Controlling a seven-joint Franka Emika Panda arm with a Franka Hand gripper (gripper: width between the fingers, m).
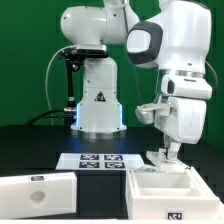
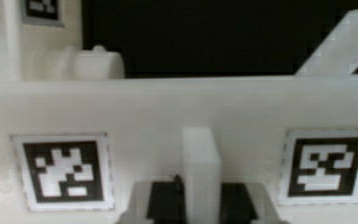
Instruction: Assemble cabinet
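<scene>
The cabinet box (image 1: 160, 188), matte white with inner compartments and a tag on its front, stands at the front on the exterior view's right. My gripper (image 1: 166, 155) holds a separate white panel at its far side. In the wrist view this panel fills much of the picture with two square tags. A thin white rib (image 2: 197, 160) of that panel runs between my dark fingers (image 2: 163, 203). The jaws stand close against both sides of the rib. My gripper (image 2: 199, 206) is shut on the panel there. A white slab panel (image 1: 36, 190) lies at the front on the exterior view's left.
The marker board (image 1: 98, 160) lies flat between the slab panel and the box, in front of the robot's base (image 1: 98, 105). The table is black. A green wall stands behind.
</scene>
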